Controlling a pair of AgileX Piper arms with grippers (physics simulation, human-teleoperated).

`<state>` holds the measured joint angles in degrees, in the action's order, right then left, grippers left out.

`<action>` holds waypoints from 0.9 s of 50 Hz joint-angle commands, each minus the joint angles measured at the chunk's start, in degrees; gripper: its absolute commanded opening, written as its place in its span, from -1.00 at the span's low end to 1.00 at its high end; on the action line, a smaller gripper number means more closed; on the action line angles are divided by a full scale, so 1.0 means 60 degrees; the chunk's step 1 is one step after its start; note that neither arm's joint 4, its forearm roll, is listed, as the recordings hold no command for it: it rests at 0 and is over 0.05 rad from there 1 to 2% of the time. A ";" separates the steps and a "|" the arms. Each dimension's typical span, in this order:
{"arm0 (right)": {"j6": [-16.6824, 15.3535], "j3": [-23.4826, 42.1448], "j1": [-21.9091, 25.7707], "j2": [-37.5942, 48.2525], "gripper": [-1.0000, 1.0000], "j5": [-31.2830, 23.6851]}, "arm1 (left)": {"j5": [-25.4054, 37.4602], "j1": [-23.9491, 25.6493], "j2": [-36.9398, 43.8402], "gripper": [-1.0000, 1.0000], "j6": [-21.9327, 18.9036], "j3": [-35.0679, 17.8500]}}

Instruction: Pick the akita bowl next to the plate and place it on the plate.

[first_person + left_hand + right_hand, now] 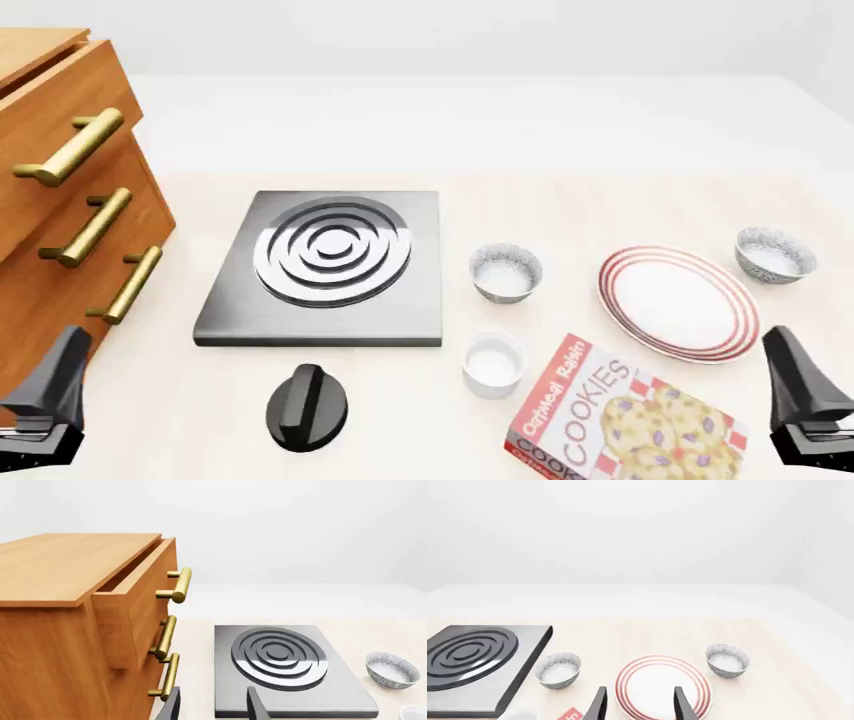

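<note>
Near the tabletop's right edge, akita bowl (775, 254) sits just beside the plate (677, 302), on its far-right side. My right claw (805, 408) is released, nearer, bowl straight ahead of it. Left claw (47, 405) also released, well apart. I'd reach with right.

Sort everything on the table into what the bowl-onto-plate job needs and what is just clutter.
Needed:
large white red-ringed plate
speckled grey-and-white bowl at the plate's far right

Clutter:
second speckled bowl beside the stove
plain white cup
cookie box
black stove burner
black knob
wooden drawer cabinet
</note>
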<state>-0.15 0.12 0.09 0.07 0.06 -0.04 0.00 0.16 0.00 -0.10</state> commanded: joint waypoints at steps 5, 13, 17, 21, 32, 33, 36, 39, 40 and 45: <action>-0.0083 0.0077 -0.0026 -0.0003 1.00 0.0045 | -0.0010 0.0000 0.0042 1.00 0.0000 -0.0025; -0.0202 0.0528 0.0109 0.0162 1.00 -0.0025 | -0.0010 0.0000 0.0042 1.00 0.0000 -0.0025; -0.0219 0.0642 0.0138 0.0381 1.00 0.0130 | -0.0010 0.0000 0.0042 1.00 0.0000 -0.0025; -0.0231 0.0795 0.0205 0.0542 1.00 0.0211 | -0.0010 0.0000 0.0042 1.00 0.0000 -0.0025; -0.0148 0.0930 0.0219 0.1237 1.00 0.0840 | -0.0010 0.0000 0.0042 1.00 0.0000 -0.0025; -0.0151 0.0935 0.0223 0.1270 1.00 0.0869 | -0.0010 0.0000 0.0042 1.00 0.0000 -0.0025; -0.0131 0.1002 0.0219 0.1481 1.00 0.1037 | -0.0010 0.0000 0.0042 1.00 0.0000 -0.0025; -0.0105 0.1035 0.0226 0.1644 1.00 0.1179 | -0.0010 0.0000 0.0042 1.00 0.0000 -0.0025; -0.0100 0.1043 0.0233 0.1697 1.00 0.1225 | -0.0010 0.0000 0.0042 1.00 0.0000 -0.0025; -0.0078 0.1111 0.0330 0.2048 1.00 0.1467 | -0.0010 0.0000 0.0042 1.00 0.0000 -0.0025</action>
<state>-0.88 5.91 1.54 8.81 6.13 -0.10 0.00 0.42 0.00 -0.24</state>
